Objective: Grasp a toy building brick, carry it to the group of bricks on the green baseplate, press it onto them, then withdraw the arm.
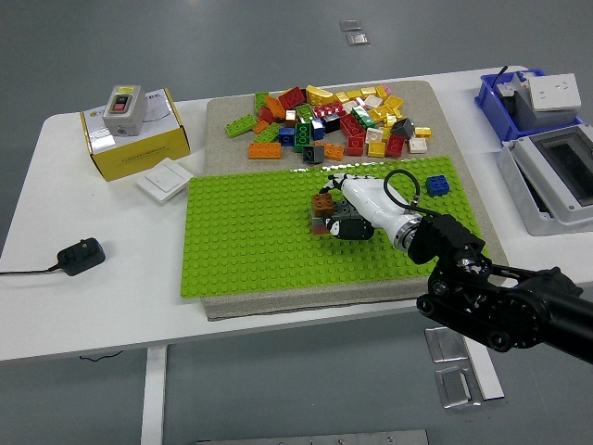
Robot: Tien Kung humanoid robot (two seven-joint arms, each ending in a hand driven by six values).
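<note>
1. The right hand (357, 206) is laid over the group of bricks (326, 215) near the middle of the green baseplate (250, 241).
2. An orange brick (323, 203) is seen atop that group, at the fingertips.
3. Whether the fingers pinch it cannot be told.
4. Loose bricks (334, 116) are heaped beyond the baseplate; a blue brick (437, 185) sits at its far right corner.

The right hand (357, 206) covers the right side of the group of bricks (324, 215) on the green baseplate (250, 241), so whether its fingers grip a brick cannot be told. The right arm (505, 306) is cut off by the right edge, as is the grey box (556, 181).
</note>
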